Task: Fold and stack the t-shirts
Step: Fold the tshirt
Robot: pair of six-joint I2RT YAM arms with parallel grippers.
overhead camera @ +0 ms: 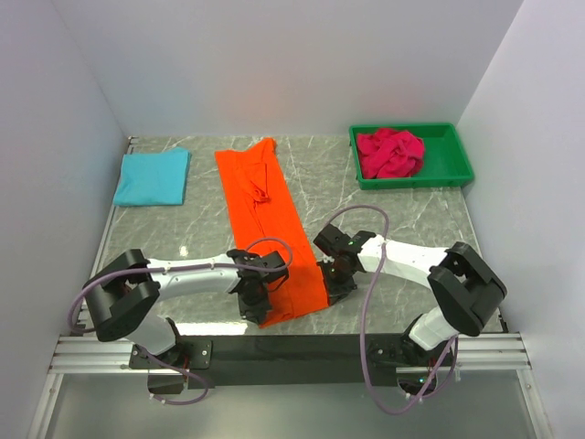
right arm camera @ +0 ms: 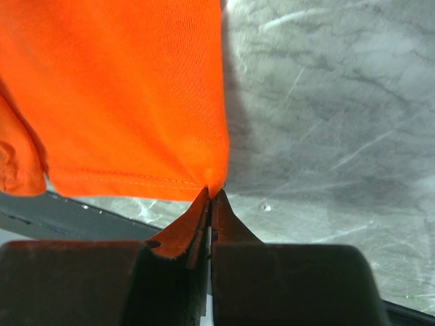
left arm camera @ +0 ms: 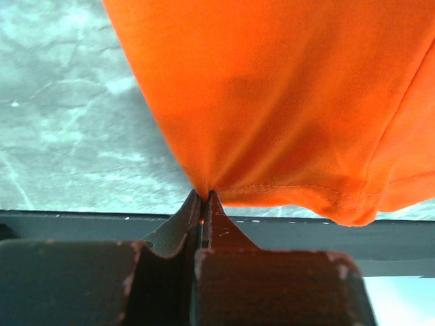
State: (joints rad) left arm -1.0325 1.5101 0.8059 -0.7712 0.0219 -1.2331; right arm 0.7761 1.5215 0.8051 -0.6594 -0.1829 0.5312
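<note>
Overhead view: orange t-shirt (overhead camera: 265, 219) lies as a long strip down the middle of the desk (overhead camera: 402, 229), its near hem by the front edge. The folded turquoise t-shirt (overhead camera: 153, 176) sits at far left, and the crimson t-shirt (overhead camera: 390, 153) lies bunched in the green bin (overhead camera: 457, 172) at far right. Left end effector (overhead camera: 258, 306) and right end effector (overhead camera: 329, 282) sit at the two near hem corners. Left wrist view: jaws are pinched together on a hem corner, with cloth fanning up taut from the tips, a detail the overhead view cannot resolve. Right wrist view: jaws are likewise clamped on the opposite corner at the hem stitching, with bare desk beside it. Neither wrist view shows the far end of the garment or the turquoise one; only the overhead view does. Judgement: the step in hand is folding the near hem toward the collar. Both corners should rise together and travel level, with the hem straight between them, and land square on the strip so the side edges line up.
</note>
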